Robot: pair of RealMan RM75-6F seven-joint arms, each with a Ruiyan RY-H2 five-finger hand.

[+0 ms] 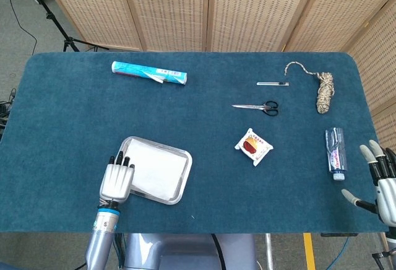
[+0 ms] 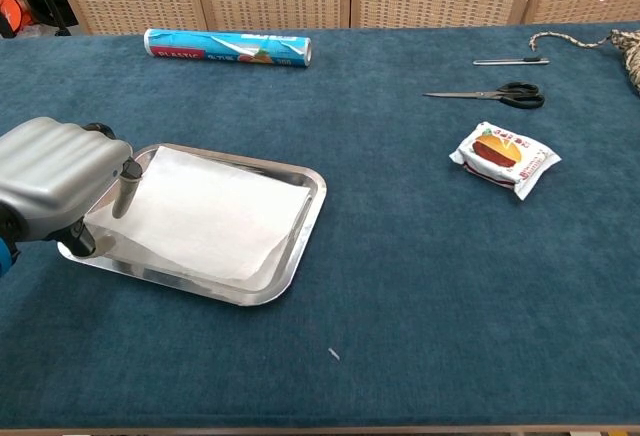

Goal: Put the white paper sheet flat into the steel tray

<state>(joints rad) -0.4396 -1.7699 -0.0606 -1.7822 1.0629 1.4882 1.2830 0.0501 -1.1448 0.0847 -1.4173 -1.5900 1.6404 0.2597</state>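
Note:
The white paper sheet (image 1: 157, 169) (image 2: 205, 218) lies flat inside the steel tray (image 1: 184, 179) (image 2: 300, 241) at the front left of the table. My left hand (image 1: 116, 181) (image 2: 52, 184) is at the tray's left end. Its fingers reach forwards over the sheet's left edge, with one fingertip (image 2: 124, 196) touching or just above the paper. It grips nothing that I can see. Only the head view shows my right hand (image 1: 380, 182), which hangs at the table's front right corner with fingers spread and empty.
A blue wrap roll (image 1: 148, 72) (image 2: 227, 47) lies at the back left. Scissors (image 1: 257, 106) (image 2: 490, 94), a thin pen (image 1: 273, 83), a snack packet (image 1: 254, 147) (image 2: 504, 156), a twine bundle (image 1: 323, 90) and a small bottle (image 1: 335, 152) lie to the right.

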